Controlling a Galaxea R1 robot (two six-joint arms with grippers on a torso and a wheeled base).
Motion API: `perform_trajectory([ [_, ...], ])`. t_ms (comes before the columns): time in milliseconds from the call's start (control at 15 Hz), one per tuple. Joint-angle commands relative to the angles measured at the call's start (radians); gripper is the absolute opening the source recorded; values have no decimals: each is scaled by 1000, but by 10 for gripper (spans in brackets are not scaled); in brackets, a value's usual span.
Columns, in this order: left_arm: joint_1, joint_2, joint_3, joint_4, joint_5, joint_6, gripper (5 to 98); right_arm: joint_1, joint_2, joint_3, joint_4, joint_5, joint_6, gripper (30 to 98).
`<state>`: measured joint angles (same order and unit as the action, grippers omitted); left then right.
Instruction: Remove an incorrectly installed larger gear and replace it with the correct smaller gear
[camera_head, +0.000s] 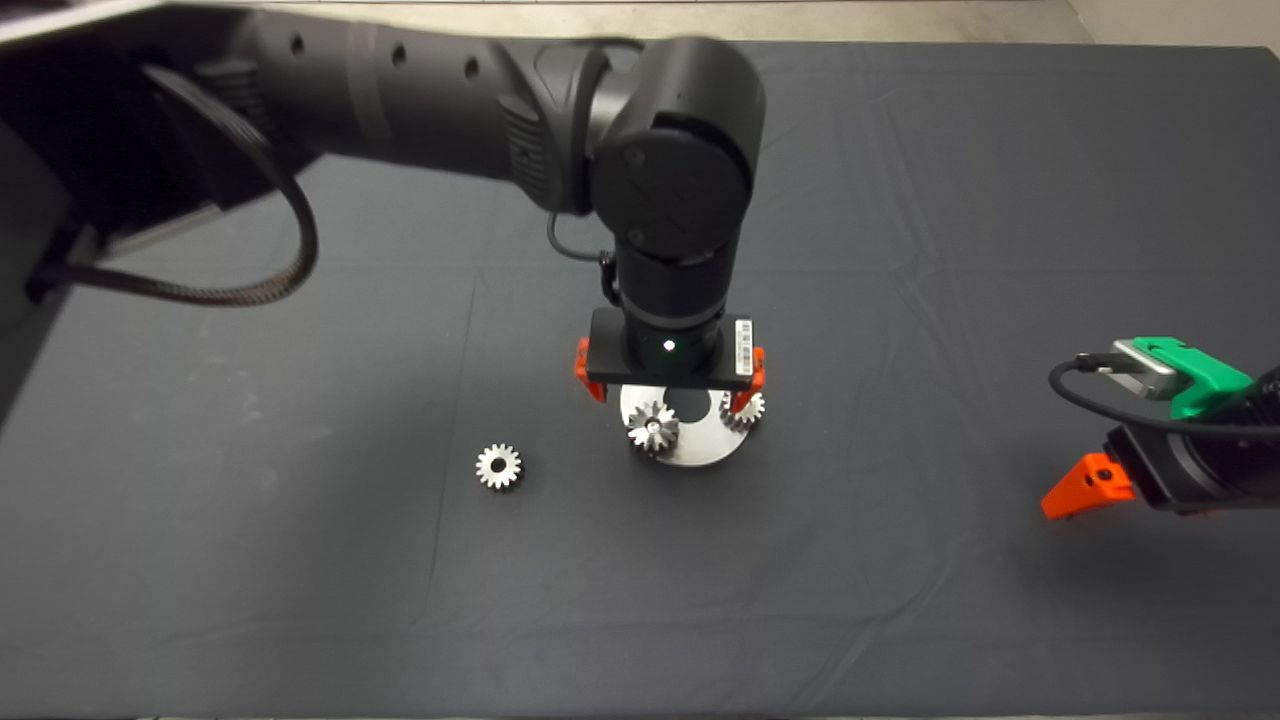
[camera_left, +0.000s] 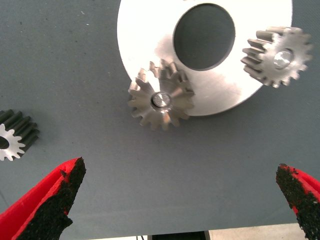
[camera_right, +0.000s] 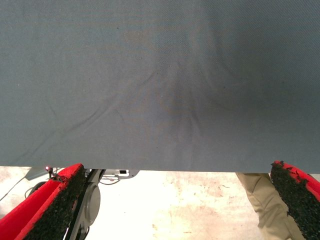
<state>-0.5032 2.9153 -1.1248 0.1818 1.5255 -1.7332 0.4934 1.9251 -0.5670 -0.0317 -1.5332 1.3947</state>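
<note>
Left tool (camera_head: 668, 388) spread, covering disc (camera_head: 700, 452) partly

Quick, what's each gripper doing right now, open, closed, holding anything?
Left gripper: open, empty, above the round silver metal plate with its two mounted grey steel gears.
Right gripper: open, empty, parked at the mat's right edge.

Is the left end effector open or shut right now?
Open: the left end effector's fingers stand wide apart, holding nothing, above the plate.
</note>
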Motion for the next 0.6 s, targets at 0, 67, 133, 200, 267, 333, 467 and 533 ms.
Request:
perform_trajectory([
  [0,24,6,-18,66,24,12,978,17,-10,-2,52,-99,-11,977],
  [67,40,9,-19,94,25,13,978,18,-10,-1,57,-99,-13,977],
  [133,56,11,-19,128,28,14,978,19,-10,0,58,-99,-13,977],
  [200,68,20,-19,159,31,14,978,19,-10,0,58,-99,-13,977],
  [267,87,22,-21,188,34,14,978,19,-10,0,58,-98,-13,977],
  [333,98,20,-21,205,35,14,978,19,-8,0,58,-98,-13,977],
  [467,103,18,-21,220,39,14,978,19,-8,1,59,-97,-13,977],
  [533,104,15,-21,228,42,14,978,19,-9,1,59,-97,-13,977],
])
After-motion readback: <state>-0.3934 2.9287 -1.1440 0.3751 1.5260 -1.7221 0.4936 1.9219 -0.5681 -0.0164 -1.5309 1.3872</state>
